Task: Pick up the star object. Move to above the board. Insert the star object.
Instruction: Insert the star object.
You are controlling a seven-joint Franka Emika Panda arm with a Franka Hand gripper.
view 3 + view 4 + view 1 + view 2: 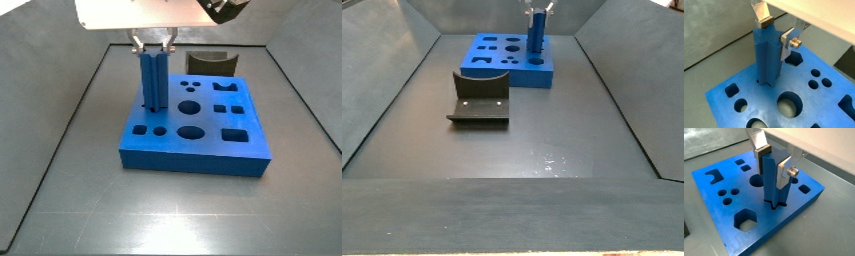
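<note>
The star object [767,55], a tall ridged blue rod, stands upright with its lower end in the star-shaped hole near one edge of the board [764,107], a thick blue block with many dark cut-outs. Both wrist views show my gripper [775,37] at the rod's top, one silver finger on each side, pads against it. In a wrist view the rod [773,180] rises from the board [724,178] under the gripper [774,163]. Both side views show the same: rod [154,78], board [201,150], gripper [156,44]; rod [536,32], board [496,60].
The dark fixture [480,97] stands on the grey floor beside the board, seen behind it as the fixture [211,61] in a side view. Sloping grey walls [74,120] enclose the floor on both sides.
</note>
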